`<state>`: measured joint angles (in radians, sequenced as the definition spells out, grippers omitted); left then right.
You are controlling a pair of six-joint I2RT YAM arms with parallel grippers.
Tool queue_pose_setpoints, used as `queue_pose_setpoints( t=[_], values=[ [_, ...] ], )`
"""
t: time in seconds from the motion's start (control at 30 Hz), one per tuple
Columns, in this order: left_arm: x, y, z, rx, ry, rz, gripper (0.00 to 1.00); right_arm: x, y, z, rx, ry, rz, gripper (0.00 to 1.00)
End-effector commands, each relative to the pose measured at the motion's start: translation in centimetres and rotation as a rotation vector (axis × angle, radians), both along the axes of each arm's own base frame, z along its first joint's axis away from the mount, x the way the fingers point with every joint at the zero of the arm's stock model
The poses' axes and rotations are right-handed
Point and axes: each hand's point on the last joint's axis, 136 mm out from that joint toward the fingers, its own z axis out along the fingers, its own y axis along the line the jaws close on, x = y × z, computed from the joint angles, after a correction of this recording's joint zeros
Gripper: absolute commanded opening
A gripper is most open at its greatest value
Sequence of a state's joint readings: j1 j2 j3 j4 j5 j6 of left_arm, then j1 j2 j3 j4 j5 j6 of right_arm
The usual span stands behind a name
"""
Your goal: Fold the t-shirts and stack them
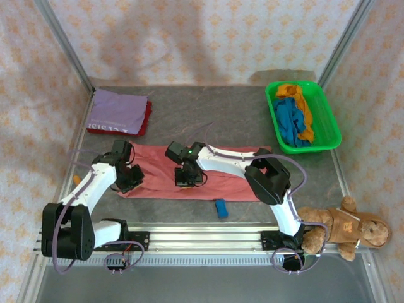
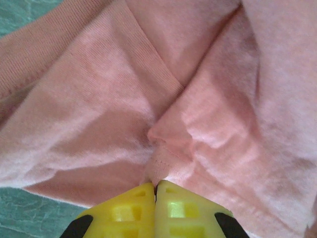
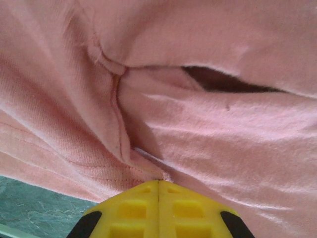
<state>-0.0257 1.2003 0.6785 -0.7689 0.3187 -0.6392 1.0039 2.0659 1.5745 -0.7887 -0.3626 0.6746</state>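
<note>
Salmon-pink t-shirt (image 1: 154, 173) lay spread flat across the near-middle of the counter (image 1: 208, 120), long side running left-right. Left jaws were pressed together, pinching a bunched hem fold at the shirt's left end. Right jaws were also pressed together on a seam edge near the shirt's middle. Both pinches sat low, at cloth level.

Likely step: carrying an edge over for the next fold. To do it well, both arms should lift together and keep the span between pinches taut, otherwise the fold lands skewed. Left pinch looked bunched and may have grabbed extra layers, so worth checking on lift.

Lilac t-shirt (image 1: 120, 110) lay folded on the dark red t-shirt (image 1: 146, 121) at the far left: that's the stack target.

Green basket (image 1: 273, 117) at far right held the blue t-shirt (image 1: 290, 126) and orange t-shirt (image 1: 303, 107), crumpled together, not yet folded. Small blue block (image 1: 221, 208) lay just beside the pink shirt's near edge.
</note>
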Motion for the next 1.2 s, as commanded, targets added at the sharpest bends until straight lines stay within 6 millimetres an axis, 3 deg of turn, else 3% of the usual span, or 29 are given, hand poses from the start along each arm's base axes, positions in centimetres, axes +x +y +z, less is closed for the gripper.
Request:
queue_pose_setpoints(
  t=[0.0, 0.3, 0.4, 0.83, 0.97, 1.17],
  values=[
    [-2.5, -0.8, -0.8, -0.023, 0.084, 0.019, 0.0, 1.0, -0.6, 2.3, 0.008, -0.059, -0.008, 0.0],
    [-3.9, -2.7, -2.2, -0.048, 0.157, -0.014, 0.0, 1.7, -1.3, 2.8, 0.002, -0.084, -0.03, 0.0],
    [-4.0, -3.2, -1.8, -0.036, 0.145, -0.03, 0.0, 1.8, -1.5, 3.0, 0.004, -0.1, -0.042, 0.0],
    [-4.5, -0.7, 2.7, 0.106, 0.097, -0.043, 0.0, 1.9, -2.3, 3.2, -0.003, -0.111, -0.055, 0.0],
    [-5.2, -0.1, 2.6, 0.136, 0.114, -0.042, 0.0, 1.7, -2.5, 2.5, -0.015, -0.097, -0.057, 0.0],
    [-5.8, -0.6, 1.0, 0.105, 0.146, -0.034, 0.0, 1.8, -2.6, 1.8, -0.032, -0.091, -0.059, 0.0]
  ],
)
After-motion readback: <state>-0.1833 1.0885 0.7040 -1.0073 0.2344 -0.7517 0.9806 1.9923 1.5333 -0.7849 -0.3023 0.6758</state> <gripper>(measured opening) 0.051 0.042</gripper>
